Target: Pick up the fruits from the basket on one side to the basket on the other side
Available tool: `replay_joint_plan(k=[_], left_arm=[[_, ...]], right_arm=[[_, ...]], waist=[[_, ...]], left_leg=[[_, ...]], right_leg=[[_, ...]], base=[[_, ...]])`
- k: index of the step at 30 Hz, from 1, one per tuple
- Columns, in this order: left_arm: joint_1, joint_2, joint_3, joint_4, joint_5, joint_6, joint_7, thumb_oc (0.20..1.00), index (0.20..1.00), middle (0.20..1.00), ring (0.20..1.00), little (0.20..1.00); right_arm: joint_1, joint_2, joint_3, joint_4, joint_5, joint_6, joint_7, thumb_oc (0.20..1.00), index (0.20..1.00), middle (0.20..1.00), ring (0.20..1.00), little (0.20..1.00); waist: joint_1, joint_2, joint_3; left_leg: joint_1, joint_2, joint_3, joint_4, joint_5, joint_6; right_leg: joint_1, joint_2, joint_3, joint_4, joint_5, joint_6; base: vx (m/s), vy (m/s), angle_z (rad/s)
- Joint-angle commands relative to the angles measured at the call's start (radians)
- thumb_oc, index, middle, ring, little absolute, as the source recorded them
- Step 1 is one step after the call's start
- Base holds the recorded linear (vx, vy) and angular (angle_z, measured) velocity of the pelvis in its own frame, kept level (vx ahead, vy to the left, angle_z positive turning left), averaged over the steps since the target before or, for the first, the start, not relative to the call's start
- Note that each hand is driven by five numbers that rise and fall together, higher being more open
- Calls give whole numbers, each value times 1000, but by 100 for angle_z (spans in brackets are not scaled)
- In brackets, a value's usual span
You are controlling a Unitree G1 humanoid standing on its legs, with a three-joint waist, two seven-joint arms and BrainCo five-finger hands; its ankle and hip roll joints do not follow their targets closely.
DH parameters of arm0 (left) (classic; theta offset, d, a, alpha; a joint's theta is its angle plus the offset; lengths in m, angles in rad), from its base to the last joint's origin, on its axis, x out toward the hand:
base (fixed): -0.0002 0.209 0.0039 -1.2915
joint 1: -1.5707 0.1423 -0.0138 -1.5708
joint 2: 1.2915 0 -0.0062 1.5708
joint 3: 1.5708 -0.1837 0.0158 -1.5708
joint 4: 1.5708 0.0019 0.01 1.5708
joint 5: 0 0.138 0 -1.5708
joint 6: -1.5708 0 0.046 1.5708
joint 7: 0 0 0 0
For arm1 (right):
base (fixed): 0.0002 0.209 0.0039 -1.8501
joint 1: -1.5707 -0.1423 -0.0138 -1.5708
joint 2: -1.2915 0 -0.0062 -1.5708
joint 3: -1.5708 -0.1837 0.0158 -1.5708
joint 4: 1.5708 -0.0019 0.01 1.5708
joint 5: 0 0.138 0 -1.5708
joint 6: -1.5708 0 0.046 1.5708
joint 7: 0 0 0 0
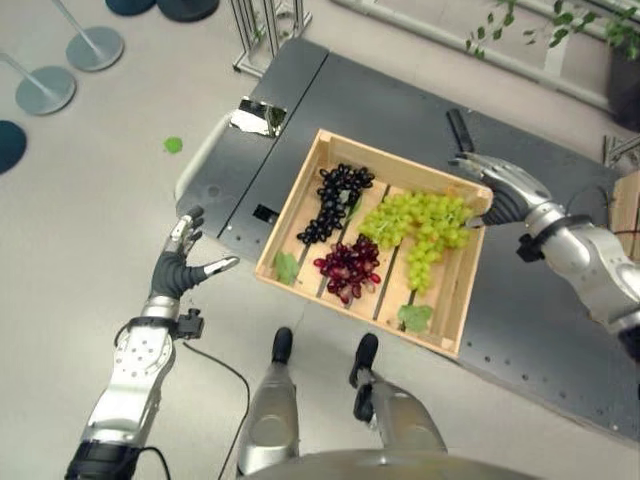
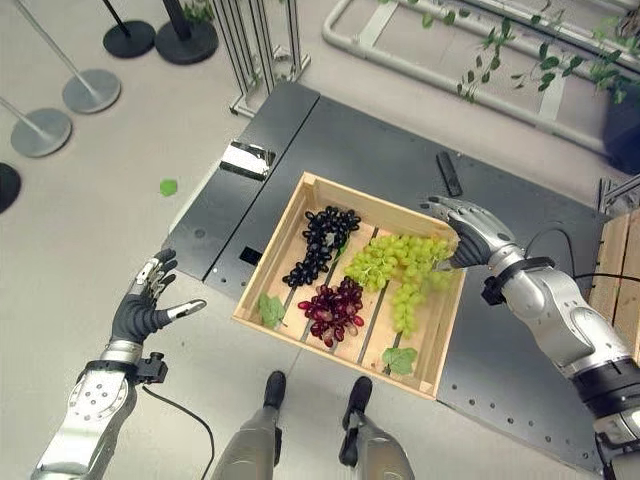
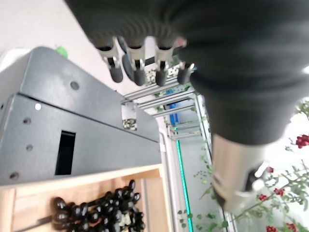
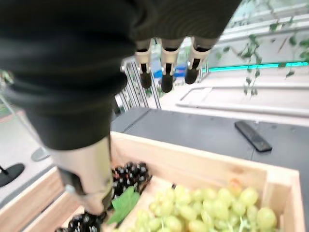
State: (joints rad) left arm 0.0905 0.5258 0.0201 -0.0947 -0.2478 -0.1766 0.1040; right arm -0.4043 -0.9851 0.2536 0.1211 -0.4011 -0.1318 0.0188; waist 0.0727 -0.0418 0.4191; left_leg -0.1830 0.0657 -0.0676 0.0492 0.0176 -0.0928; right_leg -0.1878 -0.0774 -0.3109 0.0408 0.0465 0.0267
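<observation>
A shallow wooden crate [image 1: 293, 195] lies on a dark metal platform and holds three bunches of grapes: black [image 1: 335, 200] at the far left, red [image 1: 349, 266] near the front, green [image 1: 420, 225] on the right. A few green leaves [image 1: 414, 317] lie in the crate. My right hand [image 1: 503, 186] hovers at the crate's right far corner, just above the green grapes [image 4: 207, 208], fingers straight and holding nothing. My left hand [image 1: 182, 262] hangs open over the floor, left of the crate and apart from it.
The dark platform [image 1: 560, 330] extends to the right of the crate. A black remote-like bar [image 2: 449, 173] lies behind the crate. Another wooden crate's edge [image 2: 610, 265] shows at the far right. Stanchion bases [image 1: 94, 47] and a metal rack [image 2: 250, 50] stand on the floor behind.
</observation>
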Motion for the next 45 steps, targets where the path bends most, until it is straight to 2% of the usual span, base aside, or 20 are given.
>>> replay_joint_plan(k=[1, 8, 17, 29, 38, 42, 44, 45], left_arm=[[-9, 5, -9, -19, -85, -50, 25, 1000, 1000, 1000, 1000, 1000], [-48, -3, -28, 0, -128, -58, 48, 1000, 1000, 1000, 1000, 1000], [-98, -9, -65, 12, -137, -64, 55, 1000, 1000, 1000, 1000, 1000], [-149, -29, -109, 23, -138, -68, 79, 1000, 1000, 1000, 1000, 1000], [-163, -38, -133, 22, -130, -66, 87, 1000, 1000, 1000, 1000, 1000], [-161, -43, -129, 19, -122, -62, 95, 1000, 1000, 1000, 1000, 1000], [-141, -51, -109, -2, -115, -56, 98, 1000, 1000, 1000, 1000, 1000], [-143, -49, -111, -3, -115, -56, 98, 1000, 1000, 1000, 1000, 1000]], right_arm=[[-112, -37, 90, 47, -34, 17, -38, 1000, 1000, 1000, 1000, 1000], [-260, -41, 203, 230, -70, 47, -90, 1000, 1000, 1000, 1000, 1000], [-348, -58, 312, 411, -133, 66, -116, 1000, 1000, 1000, 1000, 1000], [-372, -1, 367, 408, -166, 77, -118, 1000, 1000, 1000, 1000, 1000], [-460, 43, 422, 413, -178, 86, -119, 1000, 1000, 1000, 1000, 1000], [-459, 32, 390, 305, -172, 87, -117, 1000, 1000, 1000, 1000, 1000], [-358, 16, 264, 139, -91, 66, -126, 1000, 1000, 1000, 1000, 1000], [-350, 14, 254, 133, -92, 67, -123, 1000, 1000, 1000, 1000, 1000]], waist=[[3, -9, -15], [-2, 8, 41], [-12, 25, 86], [-8, 29, 101], [1, 32, 101], [-2, 25, 101], [-14, 14, 101], [-12, 14, 101]], left_leg=[[-58, -25, -2, 49, 0, 20], [-128, -28, 20, 104, -6, 16], [-176, -28, 37, 131, -5, 11], [-223, -27, 24, 119, 10, 8], [-243, -27, 12, 108, 20, 7], [-240, -26, 12, 100, 22, 9], [-229, -25, 8, 98, 13, 10], [-233, -26, 7, 97, 19, 11]], right_leg=[[-43, -11, -12, 146, -141, 64], [-126, -19, 17, 194, -141, 62], [-197, -23, 37, 236, -143, 62], [-253, -27, 36, 246, -144, 57], [-275, -27, 28, 243, -140, 56], [-275, -27, 26, 243, -140, 57], [-265, -28, 24, 248, -149, 58], [-267, -28, 23, 245, -143, 57]], base=[[-56, -21, 4], [-57, 2, -3], [-43, -7, -5], [-13, -25, -1], [0, -1, 0], [10, -3, 0], [20, -5, 0], [16, -10, 5]])
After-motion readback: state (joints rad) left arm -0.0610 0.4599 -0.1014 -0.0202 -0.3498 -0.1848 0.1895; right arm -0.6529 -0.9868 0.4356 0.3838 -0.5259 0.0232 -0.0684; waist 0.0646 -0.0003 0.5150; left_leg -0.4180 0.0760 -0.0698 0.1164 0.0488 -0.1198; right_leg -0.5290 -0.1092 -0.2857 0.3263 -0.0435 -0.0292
